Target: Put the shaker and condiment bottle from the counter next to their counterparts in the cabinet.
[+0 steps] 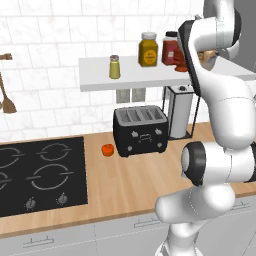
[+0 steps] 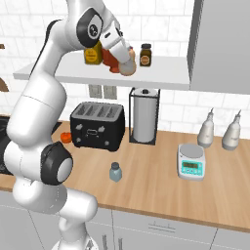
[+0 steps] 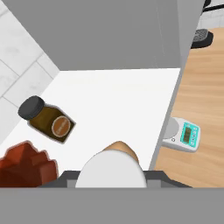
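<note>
Condiment bottle (image 2: 128, 67) sits up at the cabinet (image 2: 161, 78), held in the end effector (image 2: 126, 64), whose fingers are closed around its tan-peach rounded body. From the hand view its pale top (image 3: 111, 170) fills the lower middle, right above the white shelf board and close to the board's front edge. Just beside it on the shelf stands the tall ribbed red bottle (image 3: 26, 166), and a little further back the dark brown jar (image 3: 48, 120) with a black lid, near the white tiles. In the left base view the arm hides most of the held bottle; the red bottle (image 1: 171, 49) shows next to a yellow jar (image 1: 148, 49), and the yellow-green shaker (image 1: 114, 67) with its silver cap stands apart from them toward the shelf's left end.

Down on the desk (image 2: 161, 180), the pale blue shaker (image 2: 115, 172) with its grey cap stands upright on bare wood in front of the black toaster (image 2: 96, 125), apart from it. A paper towel holder (image 2: 144, 115) stands just beside the toaster, a small kitchen scale (image 2: 191, 162) lies further right, and 2 pale bottles (image 2: 206, 129) stand against the tiles behind it. An orange-red fruit (image 1: 107, 149) rests between the toaster and the black hob (image 1: 40, 172)
</note>
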